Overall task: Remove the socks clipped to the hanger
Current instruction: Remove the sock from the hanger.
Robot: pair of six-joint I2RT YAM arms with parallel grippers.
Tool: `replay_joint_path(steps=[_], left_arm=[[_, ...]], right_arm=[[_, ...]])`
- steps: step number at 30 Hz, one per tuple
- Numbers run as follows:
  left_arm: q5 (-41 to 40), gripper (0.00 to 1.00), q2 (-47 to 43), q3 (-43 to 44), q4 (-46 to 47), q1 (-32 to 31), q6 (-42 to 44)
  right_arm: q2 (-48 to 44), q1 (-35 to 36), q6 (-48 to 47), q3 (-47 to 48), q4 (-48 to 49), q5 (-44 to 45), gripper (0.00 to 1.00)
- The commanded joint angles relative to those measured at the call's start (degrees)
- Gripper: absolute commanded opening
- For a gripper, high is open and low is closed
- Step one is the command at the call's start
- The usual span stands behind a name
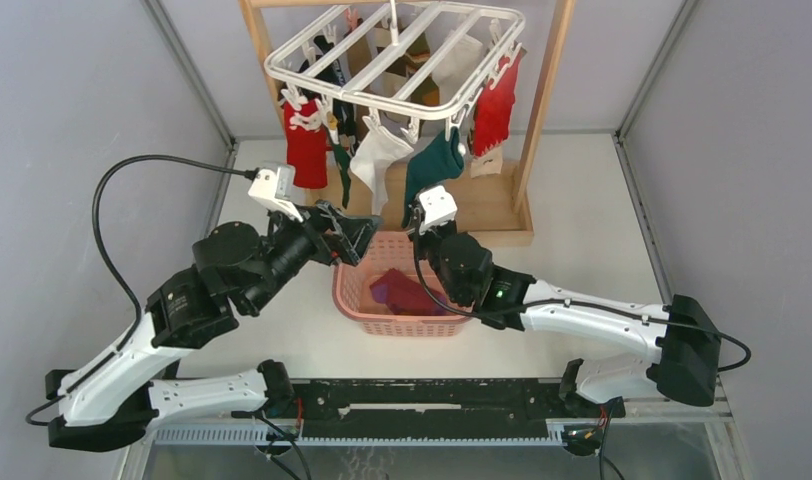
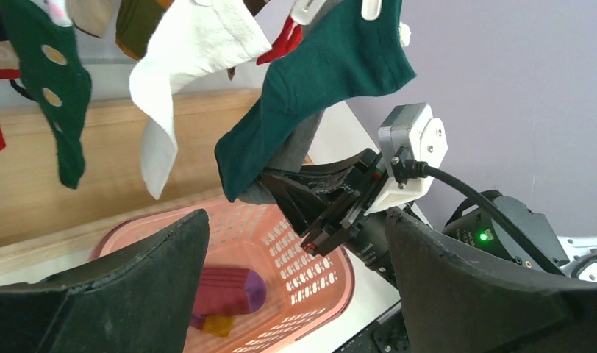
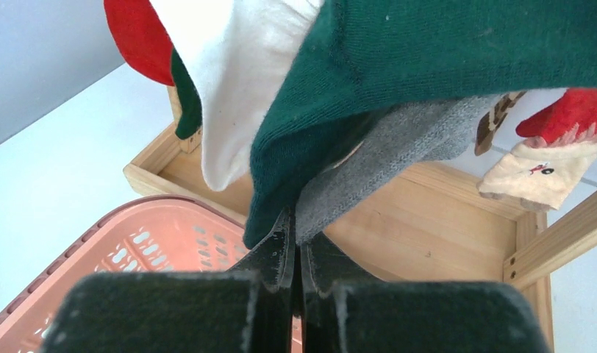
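Right gripper (image 3: 295, 246) closed tight, pinching lower tip of grey sock behind dark green sock (image 3: 428, 66); sock's long axis rises from pincer to clip on hanger (image 1: 382, 50) front edge. Left gripper (image 1: 357, 240) wide open, empty, just beside; basket (image 1: 402, 328) below

I'm seeing a white hanger (image 1: 354, 92), a red sock (image 1: 306, 150), a white sock (image 1: 377, 165), a dark green sock (image 1: 432, 168), a green sock (image 2: 68, 132) with tan dots, a grey sock (image 3: 398, 158), and a pink basket (image 1: 347, 290) holding a maroon sock (image 2: 222, 290).

Hanger (image 1: 327, 86) hook beyond top edge
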Motion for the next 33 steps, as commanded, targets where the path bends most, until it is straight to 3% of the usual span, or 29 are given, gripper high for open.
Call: replay_joint_path(steps=[1, 8, 13, 22, 33], left_arm=[[-2.9, 0.93, -1.0, 2.5, -1.2, -0.2, 1.9], [-5.9, 0.95, -2.1, 2.2, -2.9, -0.2, 2.7], [-9.9, 0.96, -3.8, 3.0, -6.7, 0.0, 3.3], [-12.5, 0.96, -3.7, 3.9, -9.6, 0.5, 2.9], [-11.7, 0.97, -1.8, 3.9, -9.7, 1.5, 2.5]], right_arm=[[-0.2, 1.0, -1.1, 2.6, 1.8, 0.2, 0.0], [-2.6, 2.1, -0.5, 2.4, -1.2, 1.1, 0.0], [-9.4, 1.9, 3.5, -1.7, -4.9, 3.0, 0.0], [-28.0, -13.2, 13.2, -8.8, -14.9, -4.5, 0.0], [-35.8, -18.6, 13.3, -8.9, -21.0, -4.3, 0.0]])
